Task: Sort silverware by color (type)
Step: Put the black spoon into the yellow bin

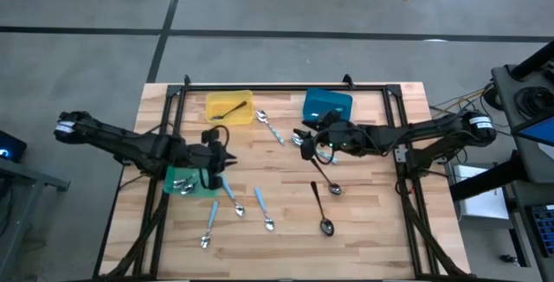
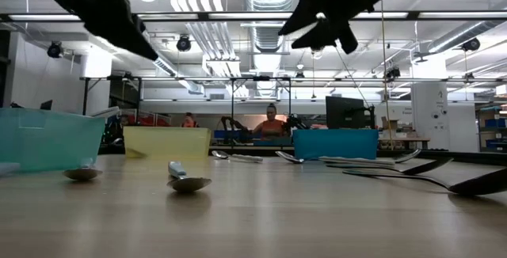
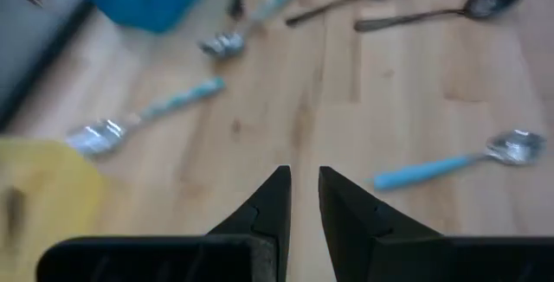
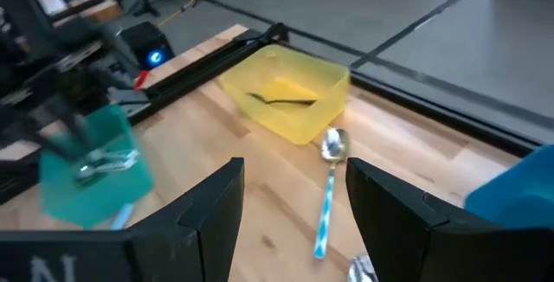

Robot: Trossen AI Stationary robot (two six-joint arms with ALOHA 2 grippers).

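We find no legible text, label, brand, number or sign in any view; only part of a pale letter, perhaps an "N", shows on the right wrist's dark housing (image 4: 43, 269), too cropped for us to read

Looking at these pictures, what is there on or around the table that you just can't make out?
- Blue bin: the high view shows no contents clearly; the right gripper crowds its edge.
- Green bin: the left gripper partly covers it from above; silvery pieces inside are blurred in the right wrist view.
- Both grippers, low view: cut off by the top edge.
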